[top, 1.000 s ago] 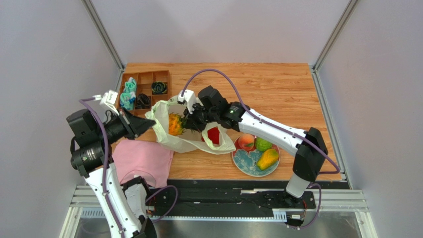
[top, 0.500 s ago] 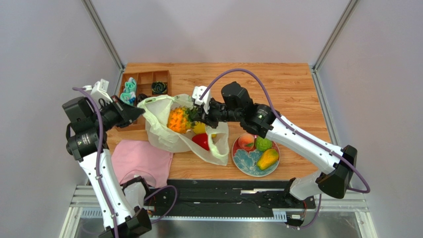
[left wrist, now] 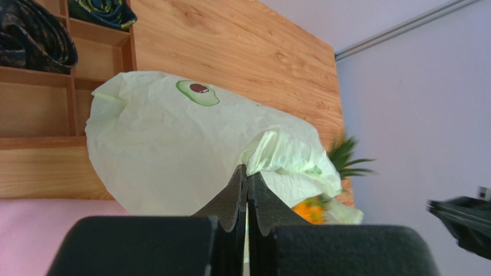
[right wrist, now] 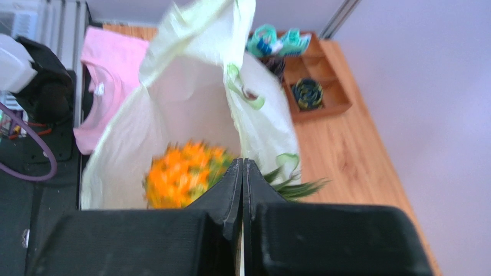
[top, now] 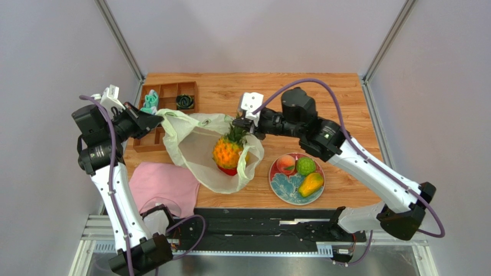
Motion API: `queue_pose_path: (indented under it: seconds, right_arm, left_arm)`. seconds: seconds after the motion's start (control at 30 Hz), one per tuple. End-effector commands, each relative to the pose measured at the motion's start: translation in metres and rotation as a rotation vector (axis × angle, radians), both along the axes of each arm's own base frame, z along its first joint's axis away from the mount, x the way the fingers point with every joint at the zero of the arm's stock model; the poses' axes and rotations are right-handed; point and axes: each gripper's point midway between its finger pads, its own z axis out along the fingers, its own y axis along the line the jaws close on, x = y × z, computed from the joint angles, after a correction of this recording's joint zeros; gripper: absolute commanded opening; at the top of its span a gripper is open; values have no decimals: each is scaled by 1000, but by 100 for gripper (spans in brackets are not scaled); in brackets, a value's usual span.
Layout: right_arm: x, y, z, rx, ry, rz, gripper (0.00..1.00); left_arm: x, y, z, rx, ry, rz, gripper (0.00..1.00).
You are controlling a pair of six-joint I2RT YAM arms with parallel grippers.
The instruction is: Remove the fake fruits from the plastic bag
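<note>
The plastic bag point(top: 193, 150) lies open at the table's middle left. My left gripper point(top: 157, 119) is shut on the bag's upper left edge and holds it up; in the left wrist view the gripper point(left wrist: 246, 168) pinches the bag's film point(left wrist: 173, 132). My right gripper point(top: 245, 124) is shut on nothing, clear of the green crown of the pineapple point(top: 227, 152), which is in the bag's open mouth. The red pepper-like fruit point(top: 230, 171) lies under it in the bag. In the right wrist view the gripper point(right wrist: 242, 163) is beside the blurred pineapple point(right wrist: 178, 175). The peach point(top: 285, 165), green ball point(top: 305, 167) and mango point(top: 311, 184) lie on the plate point(top: 286, 190).
A wooden compartment tray point(top: 170, 91) with rolled items stands at the back left, just behind the left gripper. A pink cloth point(top: 164, 185) lies at the front left beside the bag. Bare wood stretches across the back right.
My right gripper has risen and moved right, drawing the pineapple up into the bag's mouth. My left gripper has pulled the bag's edge back and to the left, stretching the mouth open.
</note>
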Motion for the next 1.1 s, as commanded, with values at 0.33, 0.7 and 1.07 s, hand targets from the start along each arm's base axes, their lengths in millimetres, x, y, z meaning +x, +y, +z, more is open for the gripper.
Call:
queue_pose_path:
  seconds: [0.33,0.7,1.07]
  right_arm:
    - [-17,-20,54,138,-30,-27,2]
    - [-61,16,-72,-119,247,200,52]
    - [-54,74,-119,-167,325,178,76]
  left_arm:
    - [11,-7,12,-103,-39,-61,0]
    - [-13,-26,-45,-195,74,-57,0]
    - [-23,-30,-52,-195,72,-52,0]
